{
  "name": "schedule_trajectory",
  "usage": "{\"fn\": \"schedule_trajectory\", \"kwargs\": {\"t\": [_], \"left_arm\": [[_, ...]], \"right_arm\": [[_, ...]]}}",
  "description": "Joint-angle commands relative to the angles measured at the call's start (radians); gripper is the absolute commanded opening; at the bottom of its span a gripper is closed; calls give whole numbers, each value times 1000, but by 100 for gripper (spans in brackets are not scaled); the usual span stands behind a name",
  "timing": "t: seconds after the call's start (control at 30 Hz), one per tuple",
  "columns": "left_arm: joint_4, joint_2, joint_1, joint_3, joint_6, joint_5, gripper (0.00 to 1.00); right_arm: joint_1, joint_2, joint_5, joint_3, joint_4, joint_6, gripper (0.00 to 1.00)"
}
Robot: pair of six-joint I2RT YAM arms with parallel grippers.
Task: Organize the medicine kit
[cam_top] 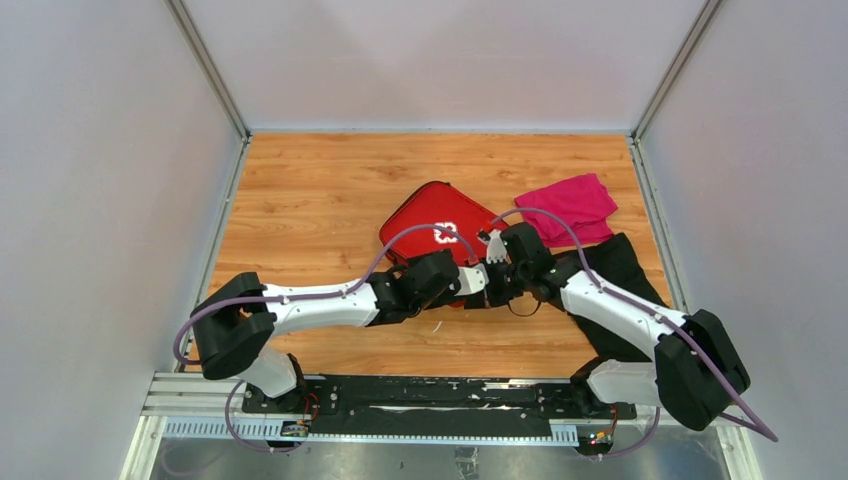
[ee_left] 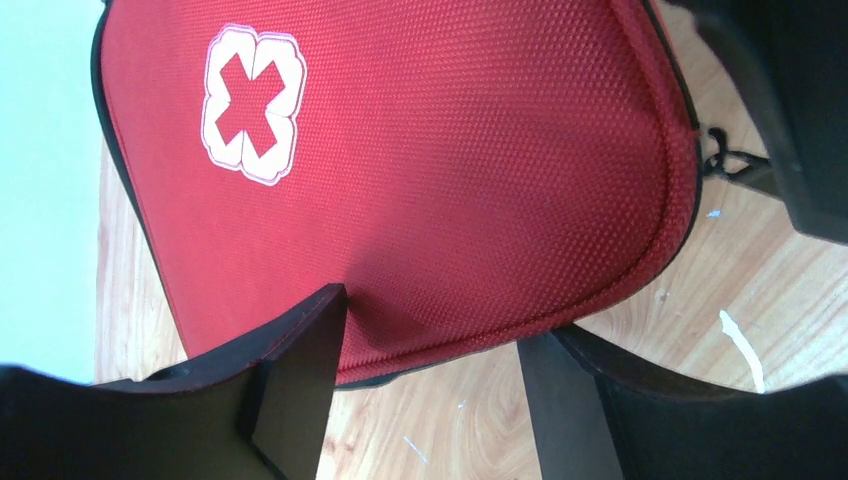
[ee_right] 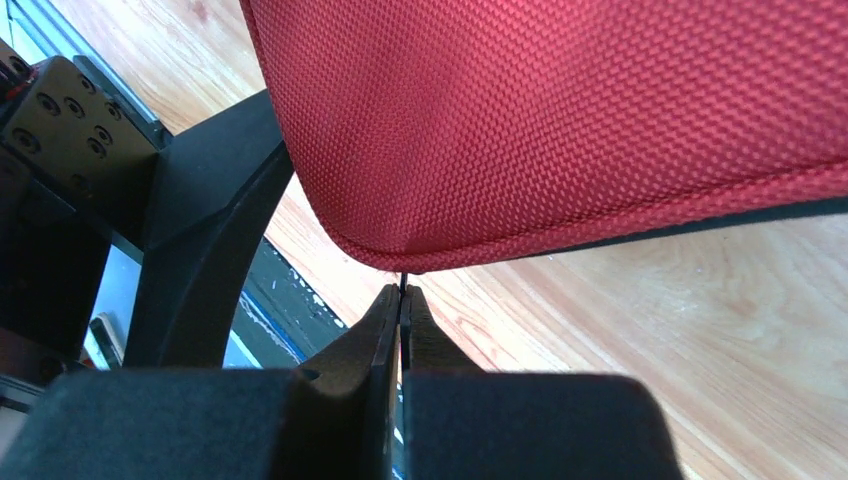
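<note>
Kit [cam_top: 435,225] lies mid-bench [cam_top: 320,190], cross up, and looks closed. Magenta cloth [cam_top: 570,205] and black cloth [cam_top: 625,265] lie outside it, to its right. Your left gripper [ee_left: 432,330] stands open, astride the kit's near edge. Right gripper [ee_right: 402,292] is pinched shut at the kit's corner; whether on a zip pull, can't tell. Judging by this, opening and packing are not yet done.
</note>
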Motion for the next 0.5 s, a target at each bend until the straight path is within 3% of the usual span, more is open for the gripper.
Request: {"fn": "schedule_trajectory", "kwargs": {"t": [0.0,0.2,0.37,0.47], "left_arm": [[96,11,2,11,-55,17,71],[127,-174,1,-49,-96,70,87],[127,-367,1,-105,-118,167,89],[221,-478,10,-147,-150,191,92]], "right_arm": [[64,-15,-213,-23,125,87,0],[56,-79,64,-24,-33,78,0],[12,-186,245,-89,-64,156,0],[-32,-257,313,-122,-64,193,0]]}}
